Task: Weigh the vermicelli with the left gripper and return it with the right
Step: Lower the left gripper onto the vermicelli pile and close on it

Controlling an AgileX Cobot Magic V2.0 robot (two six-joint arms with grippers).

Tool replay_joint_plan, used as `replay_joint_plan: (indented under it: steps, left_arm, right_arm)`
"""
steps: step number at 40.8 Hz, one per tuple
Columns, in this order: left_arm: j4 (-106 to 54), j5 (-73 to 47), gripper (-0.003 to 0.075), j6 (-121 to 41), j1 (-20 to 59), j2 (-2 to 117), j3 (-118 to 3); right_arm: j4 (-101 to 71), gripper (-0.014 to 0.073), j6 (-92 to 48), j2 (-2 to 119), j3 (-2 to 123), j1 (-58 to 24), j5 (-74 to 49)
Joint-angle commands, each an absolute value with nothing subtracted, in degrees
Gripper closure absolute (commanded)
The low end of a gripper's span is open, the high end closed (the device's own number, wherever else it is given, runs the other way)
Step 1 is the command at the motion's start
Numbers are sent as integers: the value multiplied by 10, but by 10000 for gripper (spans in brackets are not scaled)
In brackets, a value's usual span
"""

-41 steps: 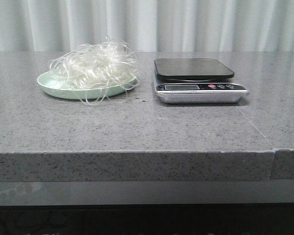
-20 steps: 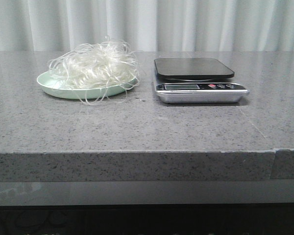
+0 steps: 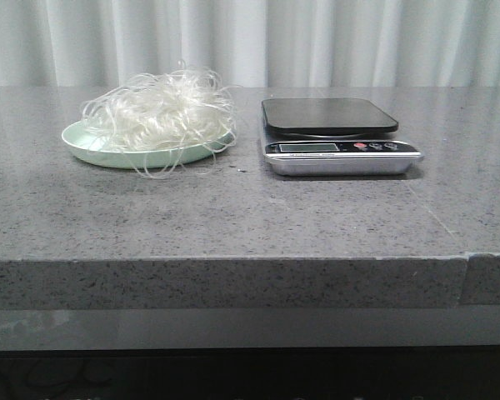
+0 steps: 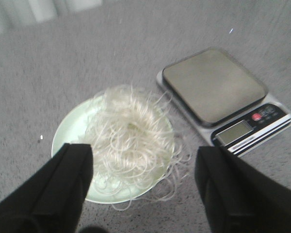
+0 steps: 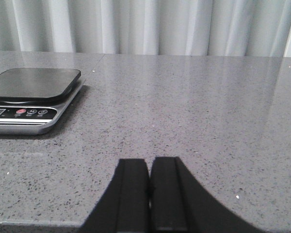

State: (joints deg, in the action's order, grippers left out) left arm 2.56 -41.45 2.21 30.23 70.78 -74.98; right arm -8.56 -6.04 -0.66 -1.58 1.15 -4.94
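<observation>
Because nothing has been picked up yet, the big grey table [image 3: 233,217] carries everything: a scale and a plate of noodles side by side, near each other but not touching. From the front, the scale [image 3: 337,137] sits to the right of the plate, with its dark flat top bare, so I think it is ready for something to be put on it. Its little screen and buttons face the front edge of the table. The pale green plate [image 3: 87,150] holds the vermicelli [image 3: 162,112], a fluffy white heap that fills the plate, with some loose loops hanging over the rim onto the table. This is where the task's thing is now, and it is not weighed yet. The left gripper [image 4: 143,187] hangs above the plate with its two black fingers spread wide and nothing between them, one finger [image 4: 63,184] over the near rim, so I think it is getting ready to come down on the heap. The right gripper [image 5: 149,194] is low over bare table to the right of the scale, its fingers pressed together on nothing, as if waiting its turn. Lots of open table lies around both things, and the front edge is well apart from them.
</observation>
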Motion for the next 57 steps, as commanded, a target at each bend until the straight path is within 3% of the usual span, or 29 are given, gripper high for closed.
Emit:
replay_joint_plan:
  steps: [1, 5, 22, 49, 53, 57]
  left_arm:
    - [8, -393, 166, 22, 282, 737, -782]
    - [-52, -392, 131, 15, 249, 776, -783]
    - [-253, -389, 130, 0, 170, 899, -783]
    - [-311, -358, 133, 34, 158, 984, -784]
    - [-311, -358, 160, 34, 158, 991, -784]
    - [-311, -356, 253, 34, 158, 992, -784]
  right_arm:
    - [-89, 434, -59, -15, -11, 16, 3]
    - [-89, 434, -59, -15, -11, 16, 3]
    - [-89, 434, -59, -15, -11, 16, 3]
    - [-89, 434, -59, -15, -11, 16, 3]
    - [-89, 434, -59, -15, -11, 16, 3]
    - [-89, 434, -59, -15, -11, 16, 3]
